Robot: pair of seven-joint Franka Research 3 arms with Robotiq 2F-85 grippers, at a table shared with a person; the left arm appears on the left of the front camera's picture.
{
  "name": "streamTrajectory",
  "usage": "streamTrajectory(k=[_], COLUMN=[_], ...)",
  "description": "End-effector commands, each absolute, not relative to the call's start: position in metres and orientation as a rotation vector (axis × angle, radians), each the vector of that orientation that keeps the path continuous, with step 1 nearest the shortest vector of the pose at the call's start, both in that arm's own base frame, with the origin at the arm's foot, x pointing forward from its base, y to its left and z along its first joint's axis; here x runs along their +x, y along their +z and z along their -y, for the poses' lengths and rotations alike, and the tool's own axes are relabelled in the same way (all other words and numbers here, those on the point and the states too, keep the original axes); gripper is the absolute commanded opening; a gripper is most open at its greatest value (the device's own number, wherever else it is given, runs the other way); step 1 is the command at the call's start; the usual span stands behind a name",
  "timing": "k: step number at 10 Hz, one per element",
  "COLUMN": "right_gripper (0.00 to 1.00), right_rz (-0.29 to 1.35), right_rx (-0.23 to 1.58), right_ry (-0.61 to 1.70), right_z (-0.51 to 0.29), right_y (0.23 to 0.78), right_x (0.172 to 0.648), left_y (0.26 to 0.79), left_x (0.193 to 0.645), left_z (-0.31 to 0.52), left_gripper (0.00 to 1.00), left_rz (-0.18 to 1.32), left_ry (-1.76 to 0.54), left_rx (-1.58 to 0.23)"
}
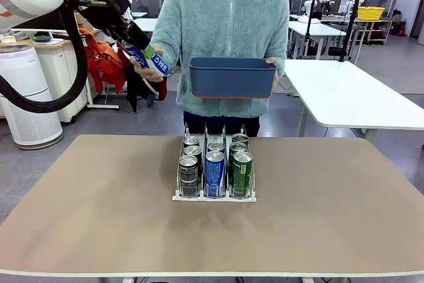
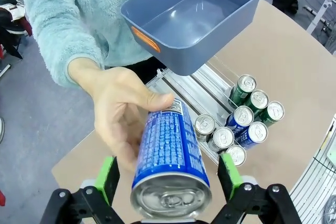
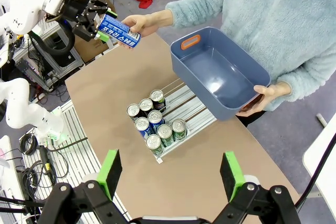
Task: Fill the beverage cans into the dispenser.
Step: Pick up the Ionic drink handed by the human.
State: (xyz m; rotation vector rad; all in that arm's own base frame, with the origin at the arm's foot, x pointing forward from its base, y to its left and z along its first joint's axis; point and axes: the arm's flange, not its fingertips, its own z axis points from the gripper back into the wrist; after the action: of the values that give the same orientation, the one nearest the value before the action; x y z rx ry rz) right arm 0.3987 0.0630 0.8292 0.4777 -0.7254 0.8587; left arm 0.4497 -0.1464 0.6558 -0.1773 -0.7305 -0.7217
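Observation:
A person's hand holds a blue-and-white beverage can up at the far left of the table. My left gripper stands open around the can's top end, with a green pad on each side and a small gap to each. The front view shows this gripper at the can. The dispenser sits mid-table with several cans at the front of its three lanes. High above the table, my right gripper is open and empty, looking down on the dispenser.
The person's other hand holds an empty dark blue bin above the far table edge, over the back of the dispenser. The rear part of the lanes is bare. The tabletop around the dispenser is free.

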Motion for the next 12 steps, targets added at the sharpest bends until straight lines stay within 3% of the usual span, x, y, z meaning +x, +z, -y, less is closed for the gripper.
streamTrajectory(k=[1, 5, 6, 7, 8, 9, 10, 12], right_gripper=[1.0, 1.0, 1.0, 1.0, 1.0, 1.0, 1.0, 1.0], right_rz=[0.718, 0.718, 0.718, 0.718, 0.718, 0.718, 0.718, 0.718], right_rx=[0.48, 0.48, 0.48, 0.48, 0.48, 0.48, 0.48, 0.48], right_ry=[0.861, 0.861, 0.861, 0.861, 0.861, 0.861, 0.861, 0.861], right_z=[-0.0625, -0.0625, -0.0625, -0.0625, -0.0625, -0.0625, -0.0625, -0.0625], right_y=[0.8297, 0.8297, 0.8297, 0.8297, 0.8297, 0.8297, 0.8297, 0.8297], right_x=[0.3981, 0.3981, 0.3981, 0.3981, 0.3981, 0.3981, 0.3981, 0.3981], left_y=[0.6493, 0.6546, 0.6548, 0.6553, 0.657, 0.6581, 0.6587, 0.6584], left_x=[0.4515, 0.4515, 0.4515, 0.4505, 0.4497, 0.4492, 0.4488, 0.449], left_z=[0.1426, 0.1461, 0.1474, 0.1461, 0.1459, 0.1459, 0.1459, 0.1465], left_gripper=[1.0, 1.0, 0.4, 0.4, 0.0, 0.35, 0.0, 0.0], left_rz=[0.766, 0.733, 0.736, 0.737, 0.74, 0.745, 0.745, 0.732], left_ry=[-0.746, -0.716, -0.72, -0.721, -0.718, -0.716, -0.716, -0.724], left_rx=[-0.213, -0.181, -0.18, -0.175, -0.17, -0.169, -0.166, -0.164])
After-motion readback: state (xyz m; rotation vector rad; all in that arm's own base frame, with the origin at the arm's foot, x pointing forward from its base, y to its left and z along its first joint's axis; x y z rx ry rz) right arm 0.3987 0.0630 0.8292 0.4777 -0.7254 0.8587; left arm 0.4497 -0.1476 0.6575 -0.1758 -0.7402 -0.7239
